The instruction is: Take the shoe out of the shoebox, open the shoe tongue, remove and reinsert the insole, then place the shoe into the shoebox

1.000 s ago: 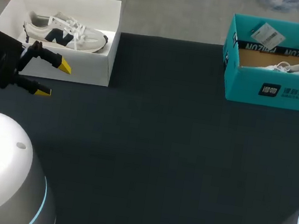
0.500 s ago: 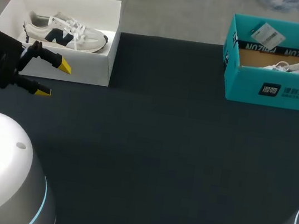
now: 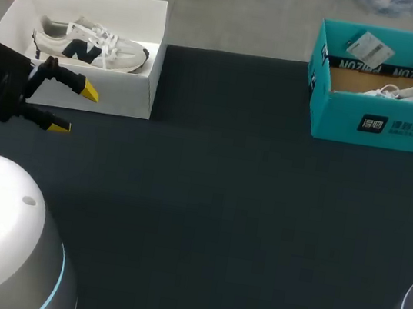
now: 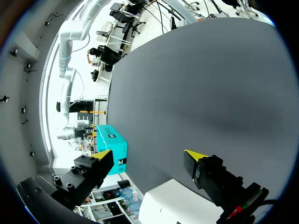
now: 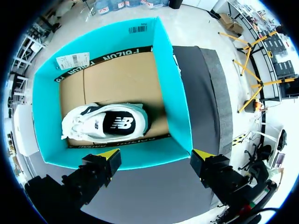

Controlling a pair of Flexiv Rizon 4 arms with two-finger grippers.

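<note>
A white shoe [image 5: 105, 123] with a dark insole stands upright inside the teal shoebox [image 5: 168, 79]. My right gripper [image 5: 156, 155] hangs open above the box's near wall, with nothing between its fingers. From the head view, the teal shoebox [image 3: 382, 125] stands at the table's far right with the shoe [image 3: 402, 93] just showing over its wall; my right arm is out of that view. My left gripper [image 3: 73, 109] stands open and empty at the table's left, in front of a white box [image 3: 133, 97]. In the left wrist view my left gripper [image 4: 148, 154] faces bare table.
The white box holds a second white shoe [image 3: 91, 44] with a dark logo. A white paper tag [image 3: 370, 47] leans against the teal box's back wall. The dark table [image 3: 207, 201] stretches between the two boxes. The teal box [image 4: 112, 147] shows far ahead of my left gripper.
My right arm, at the head view's right edge over the teal box a second ago, has pulled out of that view. The left arm has not moved.
</note>
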